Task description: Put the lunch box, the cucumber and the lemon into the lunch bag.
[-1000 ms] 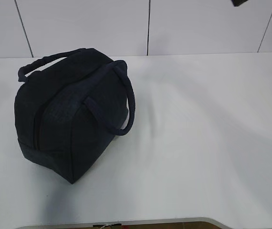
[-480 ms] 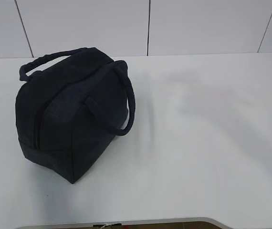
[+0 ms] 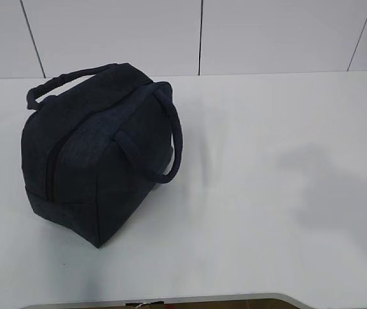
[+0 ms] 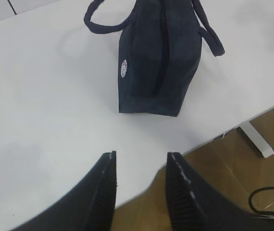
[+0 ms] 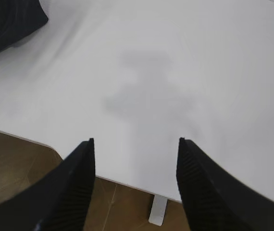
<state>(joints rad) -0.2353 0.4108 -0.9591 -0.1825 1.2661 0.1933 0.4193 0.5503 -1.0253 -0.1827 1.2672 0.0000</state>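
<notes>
The dark navy lunch bag stands on the left half of the white table, its zip line shut and both loop handles hanging to the sides. The left wrist view shows the lunch bag end-on, a small silvery round piece on its fabric. My left gripper hangs open and empty over the table's front edge, well short of the bag. My right gripper is open and empty above the front edge, with a corner of the bag far to its upper left. Lunch box, cucumber and lemon are out of view.
Brown floor lies beyond the table's front edge, with a white table leg and a black cable on it. A white panelled wall stands behind the table. Neither arm shows in the exterior view.
A dark arm part at the top right corner of the exterior view has left the frame. The soft shadow on the table has drifted right and forward. The bag has barely shifted.
</notes>
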